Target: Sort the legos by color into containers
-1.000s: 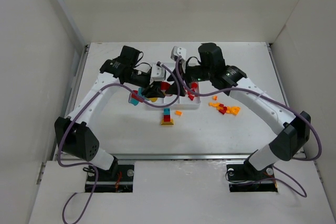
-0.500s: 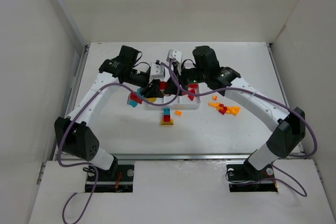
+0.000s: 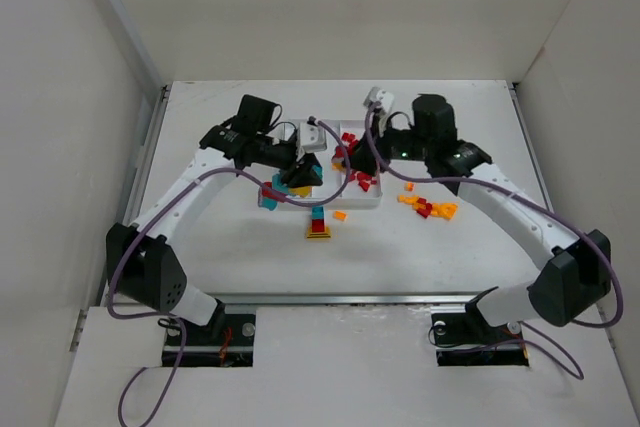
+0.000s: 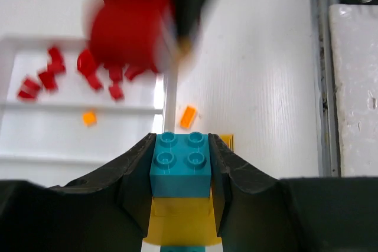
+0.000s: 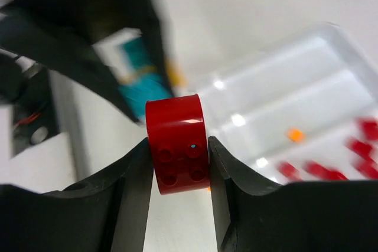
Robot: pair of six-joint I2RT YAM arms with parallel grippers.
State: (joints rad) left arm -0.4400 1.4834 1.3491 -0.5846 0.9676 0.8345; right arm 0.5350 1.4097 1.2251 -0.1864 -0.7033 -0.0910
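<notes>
Right pincer (image 5: 180, 160) is clamped on a small red plastic brick (image 5: 177, 146), pads tight on both sides. It hangs the brick over the white three-compartment plastic tray (image 3: 350, 205), near the lane w/ the loose red bricks (image 3: 360, 179). Left pincer (image 4: 180, 172) is nearly closed too, squeezing a teal-on-yellow plastic brick stack (image 4: 180, 166) high above the tray.

Risk 1: both pincers sit v. close over the same tray. One wrong swing & they knock, and a brick pops loose.

Risk 2: red brick let go from height prob bounces over a thin divider into the lane w/ the lone orange brick (image 4: 89, 117).

Risk 3: left stack is two colours. Dropped whole, it's wrong in any lane.

Around: a red-teal-yellow stack (image 3: 319, 226) & a loose orange piece (image 3: 340, 215) lie on the white counter (image 3: 230, 237) just in front of the tray. A red-and-teal clump (image 3: 268, 197) sits at its left corner, an orange-and-red scatter (image 3: 428, 207) off right.
</notes>
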